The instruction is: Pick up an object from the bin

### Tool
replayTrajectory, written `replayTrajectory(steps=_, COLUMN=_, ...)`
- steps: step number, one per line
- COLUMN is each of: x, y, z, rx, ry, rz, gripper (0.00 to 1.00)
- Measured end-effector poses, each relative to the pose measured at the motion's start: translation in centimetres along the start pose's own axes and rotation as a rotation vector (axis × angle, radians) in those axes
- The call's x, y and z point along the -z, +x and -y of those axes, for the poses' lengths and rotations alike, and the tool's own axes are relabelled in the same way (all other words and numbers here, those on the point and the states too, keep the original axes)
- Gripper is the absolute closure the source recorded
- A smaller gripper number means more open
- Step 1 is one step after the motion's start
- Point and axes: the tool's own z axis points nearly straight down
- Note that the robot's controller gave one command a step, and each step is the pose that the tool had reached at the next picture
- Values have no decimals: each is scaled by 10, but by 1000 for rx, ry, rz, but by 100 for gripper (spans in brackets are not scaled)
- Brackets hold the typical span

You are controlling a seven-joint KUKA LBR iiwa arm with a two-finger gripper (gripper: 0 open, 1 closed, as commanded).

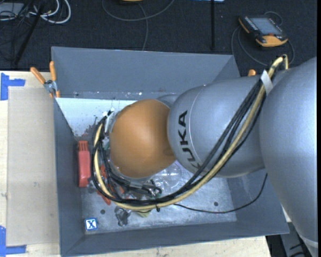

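A red oblong thing (83,163) lies along the bin's left side, just left of the cable loops under the orange dome. A crumpled piece of clear plastic (170,178) shows on the bin floor beneath the arm, partly hidden by it. A small dark metallic piece (120,216) sits near the bin's front left, just below the cables; I cannot tell what it is.
The arm, with its orange dome and black and yellow cables, covers the middle and right of the bin and hides whatever lies under it. Bare bin floor shows along the front and in the front right corner.
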Motion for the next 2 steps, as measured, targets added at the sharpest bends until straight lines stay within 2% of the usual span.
replayTrajectory(steps=1, x=-1, y=1, z=1, rx=-3, ry=1, rz=-2, gripper=0)
replayTrajectory(steps=2, x=-8, y=-1, z=2, rx=6, ry=2, rz=7, gripper=0)
